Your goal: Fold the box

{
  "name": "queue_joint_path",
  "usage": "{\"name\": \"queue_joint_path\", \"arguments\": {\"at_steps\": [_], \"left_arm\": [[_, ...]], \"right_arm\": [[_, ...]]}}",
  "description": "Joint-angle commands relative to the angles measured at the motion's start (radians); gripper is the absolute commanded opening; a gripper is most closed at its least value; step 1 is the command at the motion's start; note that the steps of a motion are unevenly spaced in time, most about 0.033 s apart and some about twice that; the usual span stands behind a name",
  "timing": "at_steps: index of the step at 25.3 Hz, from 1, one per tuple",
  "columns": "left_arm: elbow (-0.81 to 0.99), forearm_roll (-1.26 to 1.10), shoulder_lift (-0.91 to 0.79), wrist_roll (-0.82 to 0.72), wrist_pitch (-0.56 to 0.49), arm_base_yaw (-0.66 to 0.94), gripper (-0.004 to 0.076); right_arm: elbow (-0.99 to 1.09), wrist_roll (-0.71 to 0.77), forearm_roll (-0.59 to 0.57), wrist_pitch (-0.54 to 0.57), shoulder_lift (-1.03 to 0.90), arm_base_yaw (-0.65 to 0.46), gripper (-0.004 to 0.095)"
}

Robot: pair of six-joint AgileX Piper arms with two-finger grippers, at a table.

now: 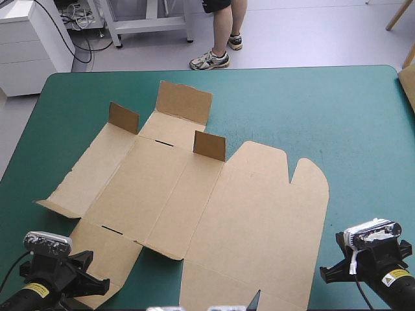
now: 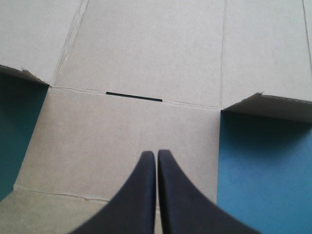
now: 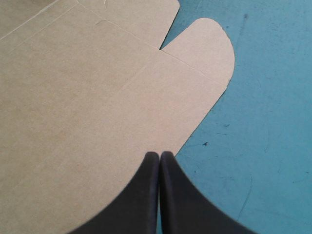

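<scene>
On the table [image 1: 363, 129]: the box [image 1: 194, 194] lies as a flat brown sheet, left of centre, and runs down to the near edge.
Raised parts: three small flaps [image 1: 209, 146] stand up along the far side; two more at the near side are tilted up.
Long axis: it seems to run from the wall panels at far left to the broad lid panel [image 1: 259, 220] at near right.
Left tool [image 2: 156, 153]: fingers pressed together to one point and holding nothing, above the near-left panel [image 2: 122, 141]. The crease with the black slot [image 2: 134, 97] lies just ahead.
Right tool [image 3: 159, 155]: also pressed together and empty, over the right edge of the lid panel. The rounded tab [image 3: 204, 48] is ahead of it and bare table lies to its right.
Key relation: the sheet lies ahead of both tools, toward the far side. The left one is nearer the wall panels, so raising the near wall along the slotted crease probably falls to it. The right one is nearer the lid.
Stage: by the look of it, folding has hardly begun.
</scene>
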Motion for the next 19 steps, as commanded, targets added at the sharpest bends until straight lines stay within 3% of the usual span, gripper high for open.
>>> {"name": "queue_joint_path", "arguments": {"at_steps": [1,19], "left_arm": [[-0.023,-0.022,0.009,-0.002,-0.049,-0.005,-0.0008],[-0.023,-0.019,0.009,-0.008,-0.049,-0.005,-0.0008]], "right_arm": [[-0.025,-0.005,0.016,-0.05,0.018,0.004,-0.0016],[-0.086,-0.02,0.004,-0.078,0.181,0.004,-0.0016]]}}
